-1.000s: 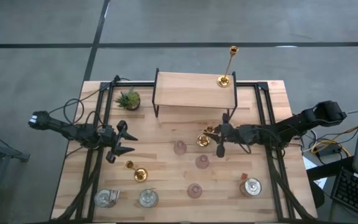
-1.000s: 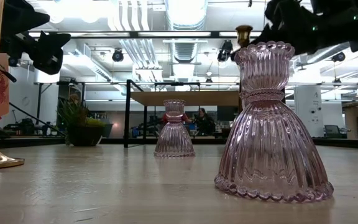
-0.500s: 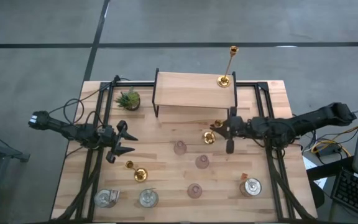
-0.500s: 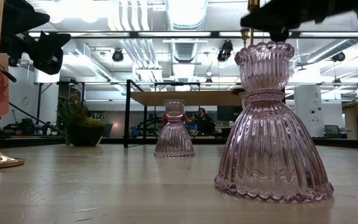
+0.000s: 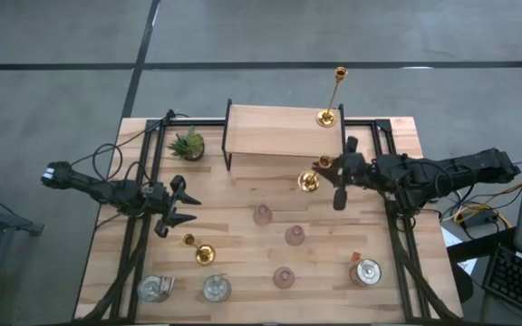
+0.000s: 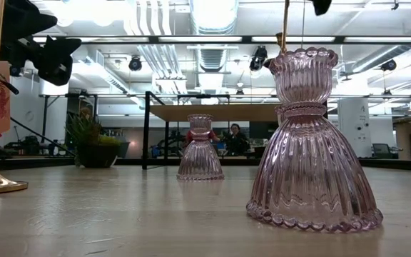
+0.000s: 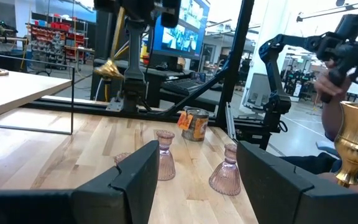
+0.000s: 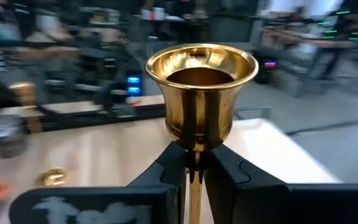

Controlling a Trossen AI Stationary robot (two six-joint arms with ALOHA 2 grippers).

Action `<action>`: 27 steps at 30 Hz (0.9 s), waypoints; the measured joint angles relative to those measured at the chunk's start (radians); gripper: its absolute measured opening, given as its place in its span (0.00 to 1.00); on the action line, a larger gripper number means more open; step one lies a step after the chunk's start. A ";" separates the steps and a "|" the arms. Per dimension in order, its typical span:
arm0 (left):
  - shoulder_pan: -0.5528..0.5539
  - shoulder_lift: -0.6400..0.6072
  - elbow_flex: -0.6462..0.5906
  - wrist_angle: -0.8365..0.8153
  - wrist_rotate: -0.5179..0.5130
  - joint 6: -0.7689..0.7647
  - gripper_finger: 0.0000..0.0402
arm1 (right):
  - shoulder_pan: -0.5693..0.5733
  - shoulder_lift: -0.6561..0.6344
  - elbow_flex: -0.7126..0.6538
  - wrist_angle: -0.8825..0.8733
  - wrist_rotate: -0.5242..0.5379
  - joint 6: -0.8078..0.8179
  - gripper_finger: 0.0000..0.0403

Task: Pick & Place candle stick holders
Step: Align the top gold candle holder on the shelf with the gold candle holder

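My right gripper (image 5: 337,177) is shut on a gold candle stick holder (image 5: 314,176) in front of the wooden shelf (image 5: 279,136). A second gold holder (image 5: 327,116) stands on the shelf's right end. A third (image 5: 198,250) stands on the table by my left gripper (image 5: 176,209), which is open and empty at the left. Three pink glass holders (image 5: 262,215) (image 5: 294,236) (image 5: 284,277) stand mid-table on their wide bases. Three silvery cups (image 5: 155,289) (image 5: 217,288) (image 5: 367,272) stand along the near edge. My right gripper pinches the gold holder's thin stem (image 8: 194,167) between its two fingers, just below the cup (image 8: 201,87). The fingers come from the table's right side and lie across the stem. The holder is lifted clear of the table, its round base (image 5: 308,183) below.
A small spiky green plant (image 5: 188,144) stands at the far left beside the shelf. Black frame rails (image 5: 152,154) run along both sides of the table. In the low view a pink holder (image 6: 312,143) stands close, another (image 6: 200,146) farther back.
My right gripper has risen and gone toward the table's far right, toward the shelf, carrying the gold holder lifted clear of the table. In the low view it has climbed out of the top of the picture. My left arm has kept still.
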 joint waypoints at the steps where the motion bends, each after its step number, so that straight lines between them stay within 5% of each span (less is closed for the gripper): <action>1: 0.000 0.000 0.000 0.000 0.000 0.000 0.54 | -0.006 -0.001 0.012 -0.024 0.031 -0.001 0.08; 27: 0.000 0.000 0.000 0.000 0.000 0.000 0.54 | -0.441 -0.022 0.008 -0.120 0.019 0.087 0.08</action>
